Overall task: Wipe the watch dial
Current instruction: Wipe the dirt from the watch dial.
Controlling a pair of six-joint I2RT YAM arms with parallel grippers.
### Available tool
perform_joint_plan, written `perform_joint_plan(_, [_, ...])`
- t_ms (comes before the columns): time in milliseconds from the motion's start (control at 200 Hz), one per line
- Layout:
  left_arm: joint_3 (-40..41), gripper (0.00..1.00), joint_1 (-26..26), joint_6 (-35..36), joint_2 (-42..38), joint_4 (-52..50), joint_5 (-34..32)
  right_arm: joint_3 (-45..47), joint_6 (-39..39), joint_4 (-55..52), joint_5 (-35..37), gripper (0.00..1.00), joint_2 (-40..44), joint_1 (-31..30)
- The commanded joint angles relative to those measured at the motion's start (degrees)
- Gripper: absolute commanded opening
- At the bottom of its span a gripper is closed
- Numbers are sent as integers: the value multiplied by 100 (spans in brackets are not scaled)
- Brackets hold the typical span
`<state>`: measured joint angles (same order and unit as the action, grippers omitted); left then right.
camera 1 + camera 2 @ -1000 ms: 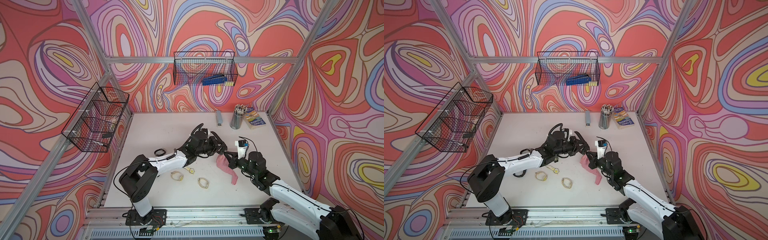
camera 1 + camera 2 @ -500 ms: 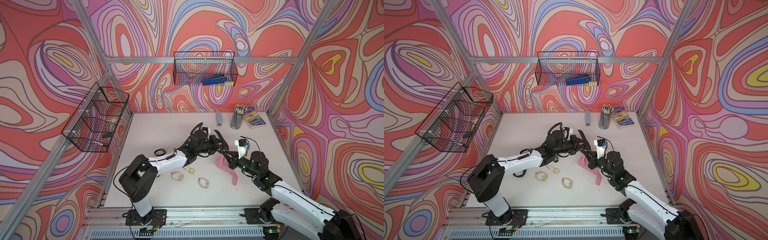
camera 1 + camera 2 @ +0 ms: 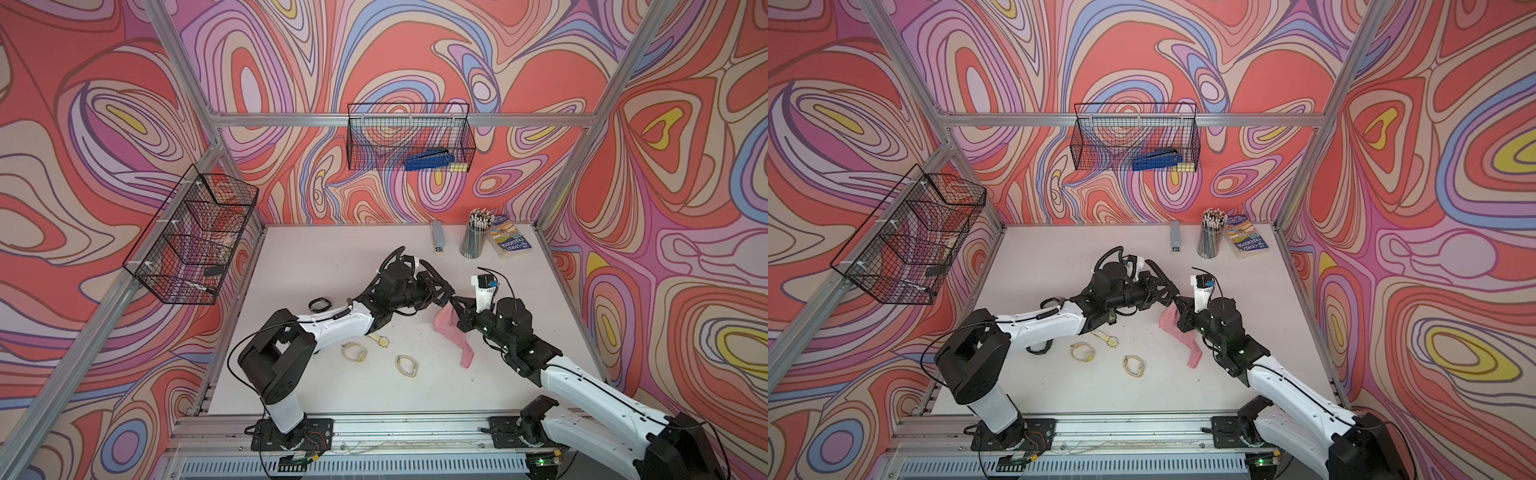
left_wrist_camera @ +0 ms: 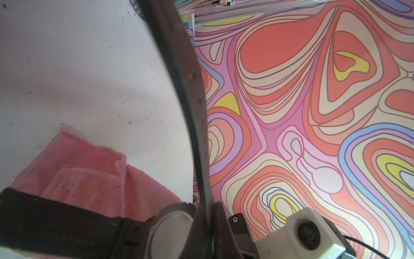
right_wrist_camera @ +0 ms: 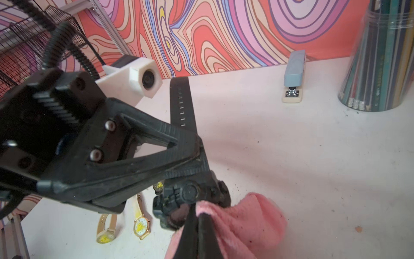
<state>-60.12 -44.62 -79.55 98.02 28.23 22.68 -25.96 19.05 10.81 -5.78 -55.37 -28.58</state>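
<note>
1. Right wrist view: the chunky black digital watch with a perforated rubber strap is gripped close to its case by the left gripper. The jaws are drawn narrow on it. It appears to be held up from the white tabletop so that its face can be reached.
2. The right gripper is pinched tight on a fold of the pink microfibre cloth. The bunched fold is pressed against the front of the watch, and the dial itself is hidden behind cloth and finger.
3. In both top views the two grippers are met tip to tip just right of the frame's centre, with the loose end of the cloth trailing on the table toward the lower right. The wiping step is judged to be in hand.
4. Left wrist view: only the round metal case back and the strap are shown, which fits a dial turned toward the cloth.
5. A pale-strapped gold wristwatch and two like it are left lying below centre, apart from the work.
</note>
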Motion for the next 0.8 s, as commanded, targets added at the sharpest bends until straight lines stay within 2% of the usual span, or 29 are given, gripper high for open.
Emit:
perform_joint_plan(0, [-256, 0, -93, 14, -47, 89, 439, -9, -119, -211, -151, 0, -286, 12])
perform_joint_plan(175, [-342, 0, -37, 9, -2, 54, 448, 98, -59, 175, -628, 0, -497, -39])
perform_joint_plan(436, [-220, 0, -33, 62, 45, -26, 457, -74, 60, 679, -1214, 0, -139, -65])
perform_joint_plan(661, [-2, 0, -34, 158, 60, -185, 439, -93, 82, 977, -794, 0, 193, -63])
perform_joint_plan(791, [84, 0, -38, 178, 7, -174, 424, -98, 112, 820, -214, 0, 85, -60])
